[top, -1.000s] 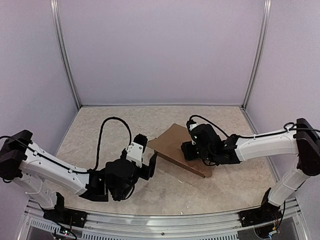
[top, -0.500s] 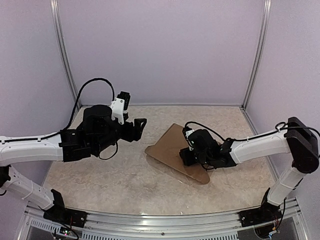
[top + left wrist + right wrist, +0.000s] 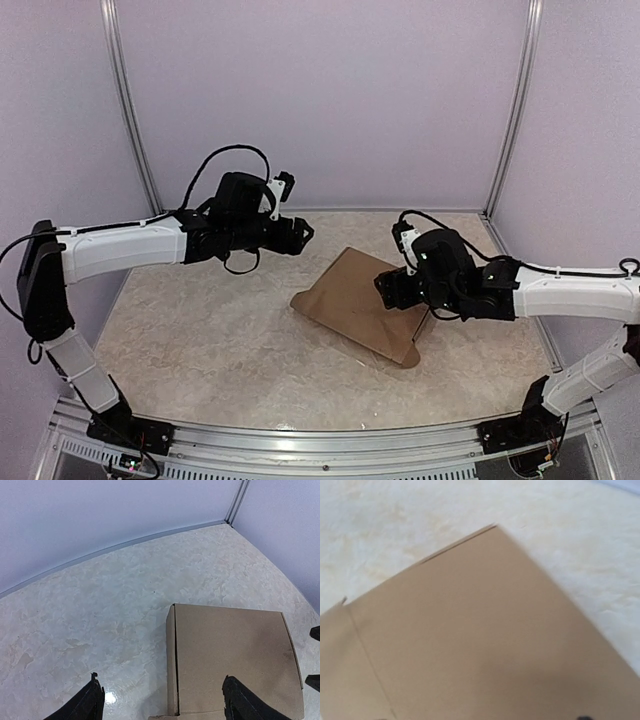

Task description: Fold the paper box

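Note:
The paper box [image 3: 355,300] is a flat, closed brown cardboard box lying on the table's middle right. It shows in the left wrist view [image 3: 235,650] with a side flap seam on its left, and it fills the right wrist view [image 3: 470,630]. My left gripper [image 3: 300,236] hovers behind and left of the box, open and empty [image 3: 162,702]. My right gripper [image 3: 392,290] is over the box's right part, well above its top. Only a dark tip shows at the bottom edge of the right wrist view, and the jaws look spread.
The table [image 3: 220,330] is pale marbled stone, walled by lilac panels with metal posts [image 3: 135,130] at the back corners. A metal rail [image 3: 300,440] runs along the near edge.
My left arm swung up from the near left to the back left, gripper facing the box. The box's raised panel went down flat. My right gripper shifted slightly right over it.

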Action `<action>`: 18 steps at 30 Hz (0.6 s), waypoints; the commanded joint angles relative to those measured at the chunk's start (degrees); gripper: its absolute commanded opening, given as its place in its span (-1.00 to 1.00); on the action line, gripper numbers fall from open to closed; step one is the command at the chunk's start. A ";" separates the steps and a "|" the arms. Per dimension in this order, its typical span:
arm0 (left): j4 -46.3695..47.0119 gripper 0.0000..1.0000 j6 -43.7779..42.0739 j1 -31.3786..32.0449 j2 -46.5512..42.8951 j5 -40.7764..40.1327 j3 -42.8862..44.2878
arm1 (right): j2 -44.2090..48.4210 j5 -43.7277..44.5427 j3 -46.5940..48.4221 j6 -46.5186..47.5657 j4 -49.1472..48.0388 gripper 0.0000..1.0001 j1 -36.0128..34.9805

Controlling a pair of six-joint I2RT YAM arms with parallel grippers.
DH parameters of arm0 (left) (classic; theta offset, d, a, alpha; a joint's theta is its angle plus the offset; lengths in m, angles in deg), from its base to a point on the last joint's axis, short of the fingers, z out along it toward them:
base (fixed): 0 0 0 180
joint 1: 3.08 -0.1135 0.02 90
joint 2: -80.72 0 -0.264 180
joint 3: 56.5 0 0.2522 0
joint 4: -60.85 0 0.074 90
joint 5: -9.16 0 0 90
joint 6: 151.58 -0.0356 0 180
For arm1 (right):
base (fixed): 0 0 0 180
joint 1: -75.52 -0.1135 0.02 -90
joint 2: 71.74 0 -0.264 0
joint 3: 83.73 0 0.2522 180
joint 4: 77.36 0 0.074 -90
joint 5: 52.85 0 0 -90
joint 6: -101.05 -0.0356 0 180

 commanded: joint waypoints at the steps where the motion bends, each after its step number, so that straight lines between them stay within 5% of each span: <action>1: -6.99 0.59 -2.32 -2.24 6.74 7.70 7.31 | 4.50 5.05 -0.19 -2.54 8.43 0.75 1.05; 4: -10.00 0.58 -2.44 -3.44 12.84 11.12 11.96 | 7.54 7.49 -2.98 -6.00 9.99 0.92 1.76; 10: -10.49 0.59 -0.59 -5.32 20.40 17.35 15.62 | 10.68 6.63 -6.82 -16.23 14.96 0.93 5.59; 18: -10.76 0.60 0.28 -5.43 26.90 22.92 18.03 | 15.13 -3.14 -15.99 -25.44 6.94 0.91 10.80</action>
